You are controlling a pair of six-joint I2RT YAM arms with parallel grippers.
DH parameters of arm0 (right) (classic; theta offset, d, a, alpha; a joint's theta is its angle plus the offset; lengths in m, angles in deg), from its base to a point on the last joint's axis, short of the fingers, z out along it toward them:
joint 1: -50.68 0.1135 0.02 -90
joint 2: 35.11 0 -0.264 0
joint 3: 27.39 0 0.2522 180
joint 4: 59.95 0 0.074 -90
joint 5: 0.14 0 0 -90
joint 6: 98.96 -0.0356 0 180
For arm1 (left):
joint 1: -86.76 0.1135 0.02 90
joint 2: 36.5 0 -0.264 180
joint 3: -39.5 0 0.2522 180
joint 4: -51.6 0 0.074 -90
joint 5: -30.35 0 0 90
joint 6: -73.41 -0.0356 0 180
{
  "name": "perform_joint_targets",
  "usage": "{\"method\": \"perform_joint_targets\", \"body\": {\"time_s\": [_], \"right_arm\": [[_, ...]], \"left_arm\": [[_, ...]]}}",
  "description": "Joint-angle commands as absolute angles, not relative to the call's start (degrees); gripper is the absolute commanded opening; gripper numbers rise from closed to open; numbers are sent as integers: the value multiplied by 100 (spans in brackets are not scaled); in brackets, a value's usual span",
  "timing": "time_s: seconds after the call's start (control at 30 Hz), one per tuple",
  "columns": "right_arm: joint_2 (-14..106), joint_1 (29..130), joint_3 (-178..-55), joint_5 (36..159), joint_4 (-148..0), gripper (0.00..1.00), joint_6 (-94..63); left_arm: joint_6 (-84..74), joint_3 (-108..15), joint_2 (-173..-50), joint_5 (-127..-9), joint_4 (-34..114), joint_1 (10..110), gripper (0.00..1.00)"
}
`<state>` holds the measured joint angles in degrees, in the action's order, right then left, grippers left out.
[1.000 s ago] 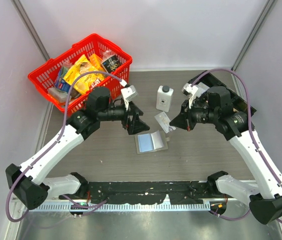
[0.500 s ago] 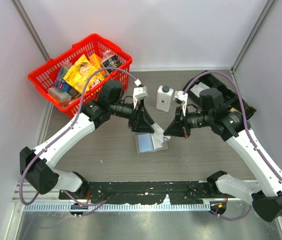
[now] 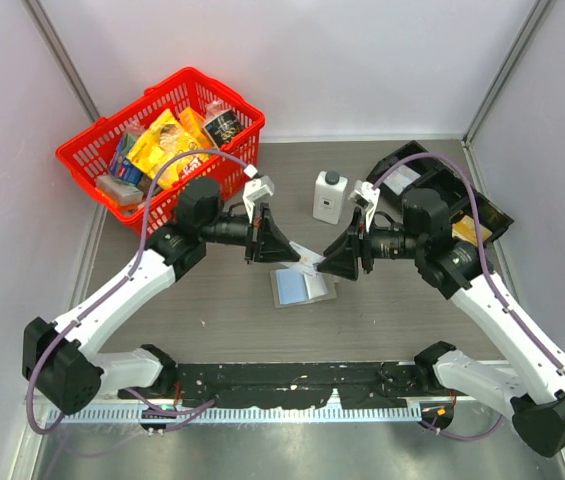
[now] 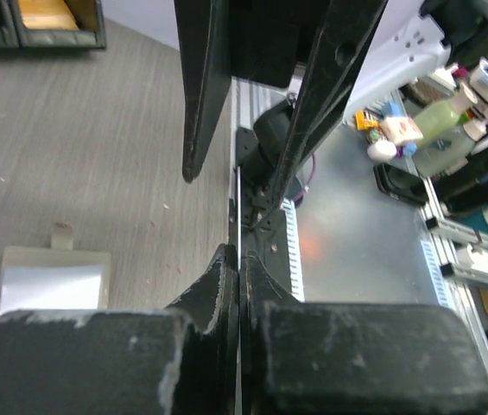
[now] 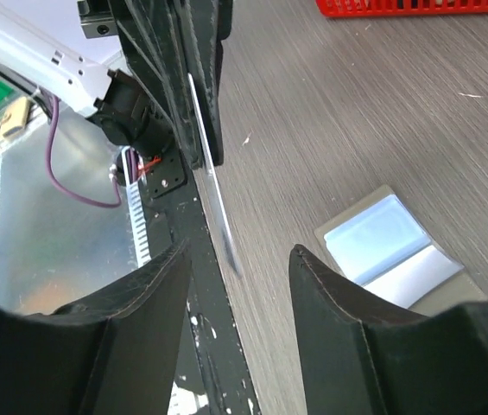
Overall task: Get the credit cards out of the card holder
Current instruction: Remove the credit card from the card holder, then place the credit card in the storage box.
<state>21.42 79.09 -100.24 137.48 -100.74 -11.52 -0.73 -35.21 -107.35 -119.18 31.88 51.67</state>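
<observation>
A thin pale credit card [image 3: 303,254] hangs in the air between the two grippers, seen edge-on in the right wrist view [image 5: 214,190]. My left gripper [image 3: 286,250] [image 4: 239,259] is shut on it, its edge a fine line between the closed jaws. My right gripper [image 3: 328,262] [image 5: 242,251] stands open around the card's other end, its fingers apart from it. Below them the taupe card holder [image 3: 303,288] [image 5: 438,290] [image 4: 53,259] lies flat on the table with a light blue card [image 5: 373,235] showing in it.
A red basket [image 3: 162,130] full of packets stands at the back left. A white bottle [image 3: 330,195] stands behind the grippers. A long black tray [image 3: 462,195] lies at the back right. The arms' black base rail [image 3: 292,380] runs along the near edge.
The left gripper has shut on the card while the right gripper has opened and let it go. The left arm has drawn slightly back to the left.
</observation>
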Motion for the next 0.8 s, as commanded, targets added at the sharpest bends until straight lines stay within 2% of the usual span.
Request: {"method": "perform_joint_targets", "body": {"time_s": [0.0, 0.1, 0.17, 0.33, 0.47, 0.5, 0.53, 0.57, 0.6, 0.63, 0.7, 0.77], "right_arm": [[1746, 7907, -9469, 13644, -8315, 54, -2169], [1648, 7898, -9073, 13872, -7418, 55, -2843], [1613, 7907, -8809, 14030, -6269, 54, -3301], [1674, 7898, -8527, 14198, -5236, 51, -3892], [1736, 7899, -8527, 14277, -4814, 36, -4173], [1736, 7898, -8527, 14286, -4779, 28, -4174], [1736, 7898, -8527, 14295, -4770, 25, -4174], [1745, 7898, -8527, 14286, -4787, 16, -4174], [1754, 7890, -8518, 14286, -4796, 11, -4156], [1754, 7855, -8509, 14260, -4831, 2, -4174], [1789, 7750, -8492, 14207, -4988, 1, -4130], [1780, 7549, -8553, 14102, -5329, 1, -4025]], "left_arm": [[1284, -3079, -10278, -11643, 5232, 5222, 0], [1733, -2779, -10014, -11389, 5935, 5222, 0], [1882, -2700, -9917, -11274, 6121, 5231, 0], [2234, -2542, -9855, -11221, 6543, 5231, 0], [2384, -2497, -9943, -11230, 6701, 5222, 0], [2375, -2480, -9952, -11212, 6710, 5231, 0], [2375, -2471, -9952, -11195, 6710, 5222, 0], [2358, -2471, -9961, -11177, 6667, 5231, 0], [2297, -2488, -9970, -11116, 6562, 5231, 1], [2227, -2497, -9970, -11028, 6404, 5239, 8], [2077, -2550, -9952, -10879, 6149, 5283, 30], [1910, -2594, -9882, -10650, 5815, 5406, 63]]}}
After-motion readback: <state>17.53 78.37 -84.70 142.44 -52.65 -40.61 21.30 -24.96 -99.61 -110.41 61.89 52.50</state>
